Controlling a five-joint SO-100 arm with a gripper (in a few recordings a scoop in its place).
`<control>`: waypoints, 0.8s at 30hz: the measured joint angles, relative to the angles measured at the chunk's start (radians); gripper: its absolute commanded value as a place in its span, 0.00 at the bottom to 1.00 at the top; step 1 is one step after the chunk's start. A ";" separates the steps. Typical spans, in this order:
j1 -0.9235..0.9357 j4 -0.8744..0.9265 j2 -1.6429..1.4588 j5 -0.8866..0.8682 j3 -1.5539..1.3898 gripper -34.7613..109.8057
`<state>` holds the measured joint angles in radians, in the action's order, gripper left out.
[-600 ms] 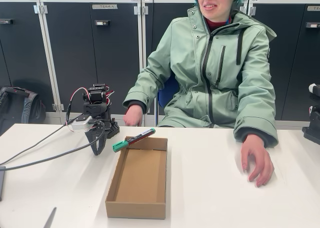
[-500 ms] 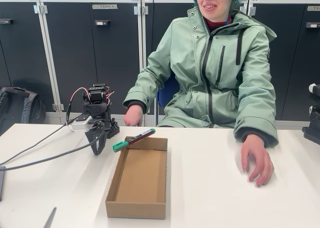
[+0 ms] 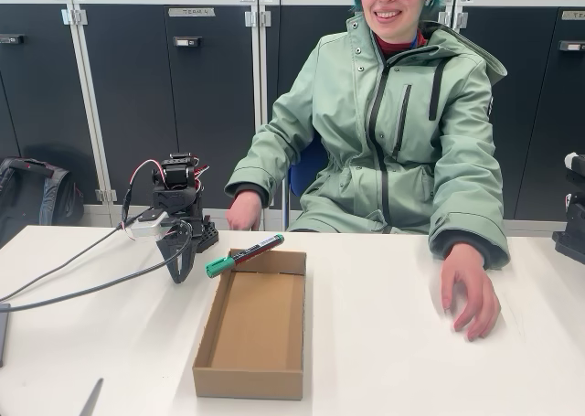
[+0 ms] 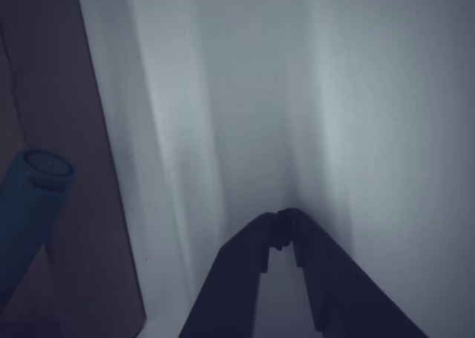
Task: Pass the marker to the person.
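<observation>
The marker, green cap and dark red barrel with a white label, lies across the far left corner of a cardboard box, its cap sticking out over the box's left edge. In the wrist view the marker's green cap end shows at the left. My gripper points down at the table just left of the cap, fingers together and empty; in the wrist view the gripper has its tips touching. The person sits behind the table in a sage-green jacket, one hand flat on the table at the right.
Grey cables run left from the arm's base across the white table. A black device stands at the right edge. Dark cabinets line the back. The person's other hand rests at the table's far edge.
The person has lifted their head and turned it slightly. The arm, the marker and the box have not moved.
</observation>
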<state>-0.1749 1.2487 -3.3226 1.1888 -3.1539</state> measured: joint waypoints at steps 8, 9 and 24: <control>-0.038 0.006 0.000 0.048 0.000 0.21; -0.046 0.006 0.000 0.063 0.000 0.21; -0.127 0.075 0.041 -0.129 0.383 0.21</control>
<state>-0.3022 1.3238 -3.2812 1.0600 -2.7704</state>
